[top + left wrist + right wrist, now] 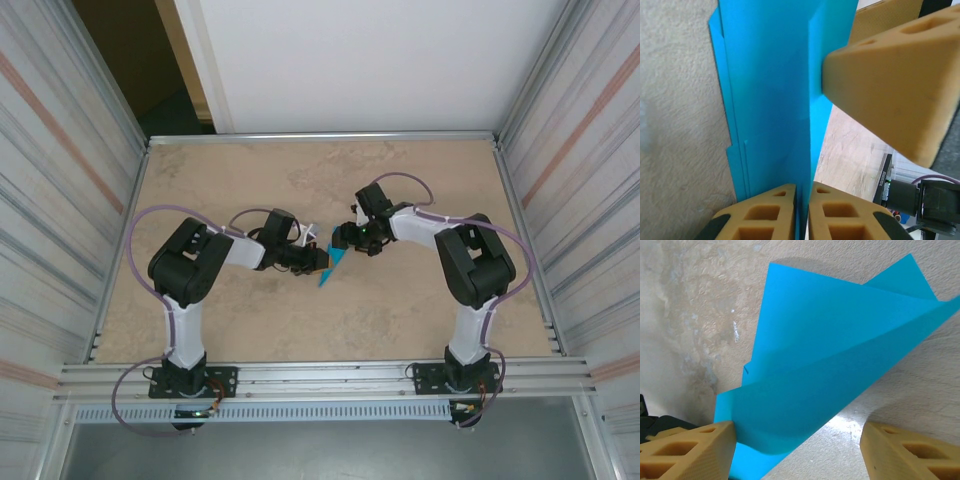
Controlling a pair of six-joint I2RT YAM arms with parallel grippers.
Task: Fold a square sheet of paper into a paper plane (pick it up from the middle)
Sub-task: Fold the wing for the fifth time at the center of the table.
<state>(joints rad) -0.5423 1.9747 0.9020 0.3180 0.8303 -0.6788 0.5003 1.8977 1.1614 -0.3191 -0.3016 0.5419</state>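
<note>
The square sheet of paper stands folded into a teal paper plane (330,266), pointed and creased, resting on the table between the two arms. My left gripper (316,258) comes in from the left. In the left wrist view its jaws (802,212) pinch the plane's centre fold (770,100), the wings spreading away above. My right gripper (346,240) sits just right of the plane. In the right wrist view it is open (797,450), the plane's wing (840,355) lying between its fingers. Its left finger (695,450) touches the paper's edge and its right finger (910,452) is apart.
The tan table (400,310) is walled by metal rails (320,137) at the back and sides. One tan finger of the right gripper (890,85) looms close beside the paper in the left wrist view.
</note>
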